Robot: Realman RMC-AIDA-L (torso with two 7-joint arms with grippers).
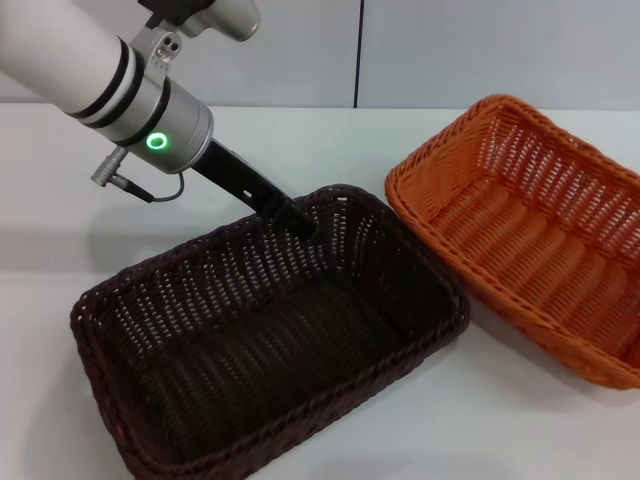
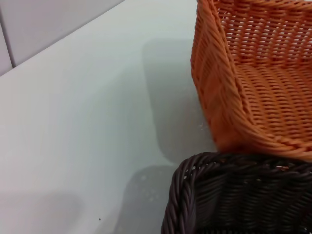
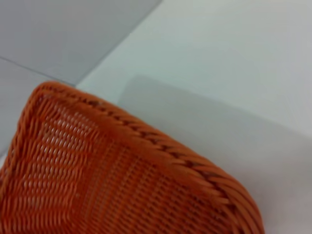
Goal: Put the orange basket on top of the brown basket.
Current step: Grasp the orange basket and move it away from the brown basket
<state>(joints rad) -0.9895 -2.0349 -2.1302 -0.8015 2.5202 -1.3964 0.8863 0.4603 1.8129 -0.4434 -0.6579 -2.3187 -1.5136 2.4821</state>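
The brown basket (image 1: 270, 340) sits on the white table in front of me, left of centre. The orange basket (image 1: 530, 225) sits to its right, its near corner touching the brown basket's far right corner. My left gripper (image 1: 300, 222) reaches down from the upper left to the brown basket's far rim, its dark fingertips against the inner side of that wall. The left wrist view shows the brown rim corner (image 2: 195, 180) and the orange basket's side (image 2: 229, 97) meeting. The right wrist view shows the orange basket's rim (image 3: 161, 146) close up. The right gripper is out of view.
The white table (image 1: 60, 260) reaches back to a grey wall (image 1: 450, 50). Bare tabletop lies left of and behind both baskets. The orange basket runs off the right edge of the head view.
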